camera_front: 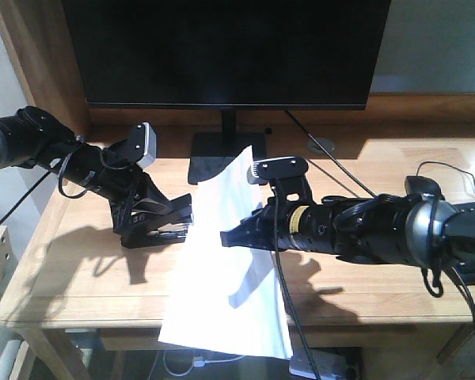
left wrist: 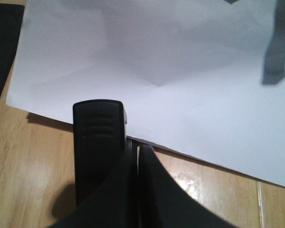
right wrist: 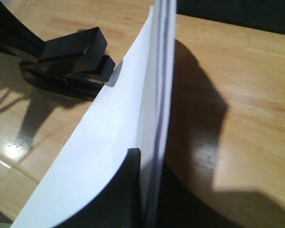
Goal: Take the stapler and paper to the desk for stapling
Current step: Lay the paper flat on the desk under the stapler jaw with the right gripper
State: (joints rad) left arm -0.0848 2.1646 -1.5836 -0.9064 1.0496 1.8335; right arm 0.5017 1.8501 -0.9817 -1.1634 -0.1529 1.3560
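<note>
Front view: a light wooden counter (camera_front: 87, 277) with a raised rim is seen, with a large black flat monitor (camera_front: 222, 47) standing at its back. A thin stack of plain white rectangular paper (camera_front: 222, 301) is held up at an angle near the middle, its lower end hanging past the counter's front edge. The right hand (camera_front: 231, 236), at the end of a black arm reaching in from the right, is closed on the paper's right edge. To the left, a small black stapler (camera_front: 154, 229) is set on the counter, touching the paper's left edge, with the left hand (camera_front: 174, 210) lying over it.

Left wrist view: the stapler (left wrist: 97, 142) is shown end-on, its ribbed black tip meeting the edge of the paper (left wrist: 180, 71). The left hand (left wrist: 137, 159) is seen with its two black fingers closed together, only a thin seam between them, overlapping the stapler's right side. Wood-grain counter (left wrist: 28, 166) is visible below.

Right wrist view: the paper (right wrist: 109, 156) is shown edge-on and clamped between the dark fingers of the right hand (right wrist: 149, 164). The stapler (right wrist: 76, 52) is seen beyond, on the counter (right wrist: 237, 71), against the sheet.
</note>
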